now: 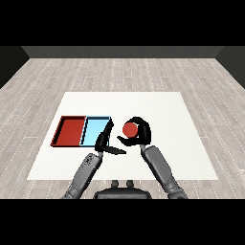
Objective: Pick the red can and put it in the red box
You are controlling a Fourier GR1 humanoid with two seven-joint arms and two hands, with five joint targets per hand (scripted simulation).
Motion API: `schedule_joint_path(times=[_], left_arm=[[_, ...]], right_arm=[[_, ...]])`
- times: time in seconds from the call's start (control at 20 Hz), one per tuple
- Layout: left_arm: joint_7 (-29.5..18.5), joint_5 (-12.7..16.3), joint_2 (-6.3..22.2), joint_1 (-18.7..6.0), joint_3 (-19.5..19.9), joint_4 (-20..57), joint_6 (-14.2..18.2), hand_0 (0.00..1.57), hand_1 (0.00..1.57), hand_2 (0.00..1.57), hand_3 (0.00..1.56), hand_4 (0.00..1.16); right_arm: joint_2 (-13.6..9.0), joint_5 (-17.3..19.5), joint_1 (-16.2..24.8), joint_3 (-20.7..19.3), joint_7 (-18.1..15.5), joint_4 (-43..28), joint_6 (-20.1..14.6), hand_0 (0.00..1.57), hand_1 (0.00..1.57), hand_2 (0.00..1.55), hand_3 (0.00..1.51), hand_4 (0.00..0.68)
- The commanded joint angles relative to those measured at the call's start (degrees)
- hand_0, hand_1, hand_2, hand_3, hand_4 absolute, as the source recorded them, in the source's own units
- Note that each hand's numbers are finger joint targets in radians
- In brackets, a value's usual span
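The right hand (139, 133) sits just right of the table's middle, its black fingers and thumb curled round the red can (129, 128). The can shows as a red disc inside the curl: fingers arch over its top and right side, and the thumb comes in beneath it, so the can lies on the left, inner side of the hand. Whether the can stands on the white table (158, 107) or is raised off it cannot be told from this view. The grey right forearm runs back from the hand toward the view's lower right.

Just left of the can is the left hand (105, 139). Its fingers are straight and point up toward the far right corner of the light blue tray (96, 118), overlapping that tray's edge in the picture, while the thumb sticks out to the right toward the can. It holds nothing.

The light blue tray lies near the can, to its left. The red tray (63, 129) adjoins the blue one on its far left side, well apart from the can.
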Motion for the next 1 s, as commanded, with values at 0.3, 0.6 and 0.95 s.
schedule_joint_path(times=[0.3,0.6,0.95], left_arm=[[0.24,2.93,-0.01,-0.06,-4.27,1.61,3.04,0.0,0.0,0.0,0.0,0.0],[-4.79,6.94,-0.01,-4.35,-5.92,8.11,4.08,0.0,0.0,0.0,0.0,0.0],[-3.57,8.67,1.04,-6.42,-0.23,9.54,-0.84,0.0,0.0,0.0,0.0,0.0]], right_arm=[[0.03,0.11,0.06,3.63,1.53,-3.34,-1.86,1.47,1.47,1.44,1.39,0.675],[0.03,-2.28,-1.41,5.91,0.87,-1.94,-4.05,1.46,1.46,1.44,1.4,0.654],[0.04,-7.32,-3.13,10.81,-3.03,0.63,-7.06,1.51,1.51,1.45,1.42,0.652]])
